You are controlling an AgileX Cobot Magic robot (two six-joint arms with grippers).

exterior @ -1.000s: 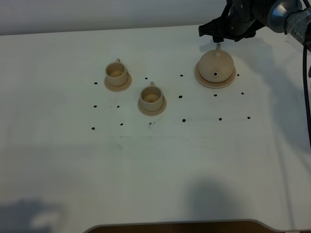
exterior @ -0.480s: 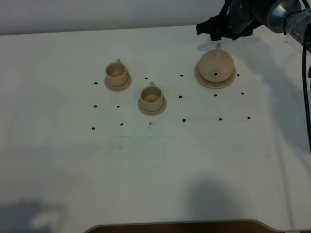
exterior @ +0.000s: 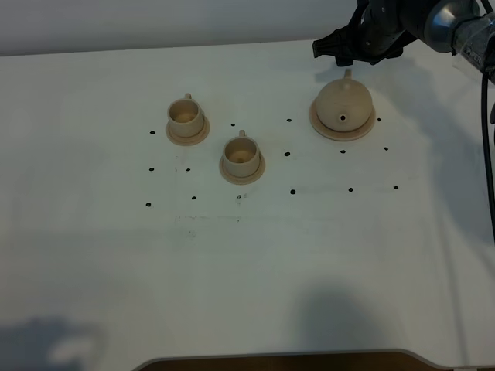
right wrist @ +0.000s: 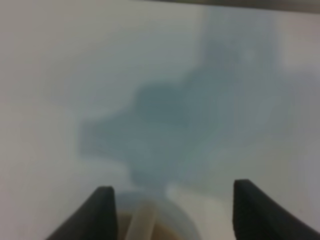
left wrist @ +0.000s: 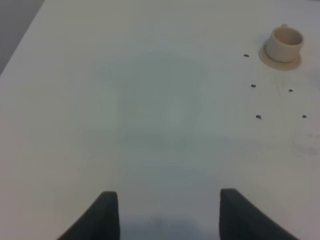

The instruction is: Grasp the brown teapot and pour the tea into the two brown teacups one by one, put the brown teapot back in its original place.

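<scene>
The brown teapot [exterior: 343, 106] sits on its wide round saucer [exterior: 317, 120] at the back right of the table, spout toward the front, handle toward the back. My right gripper [exterior: 338, 48] hovers open just behind and above the teapot's handle; in the right wrist view the gripper [right wrist: 172, 210] has spread fingers, with the blurred handle [right wrist: 141, 220] between them. Two brown teacups on small saucers stand left of the teapot, one at the back [exterior: 186, 116] and one nearer the front [exterior: 240, 157]. My left gripper [left wrist: 165, 215] is open over bare table, one teacup [left wrist: 284, 44] far off.
Small black dots [exterior: 292, 191] mark the white table [exterior: 247, 263] around the cups and teapot. A black cable [exterior: 487, 139] hangs along the right edge. The table's front edge [exterior: 278, 357] curves at the bottom.
My right gripper has risen slightly and drifted a little left behind the teapot. The teapot, cups and left arm have not moved.
</scene>
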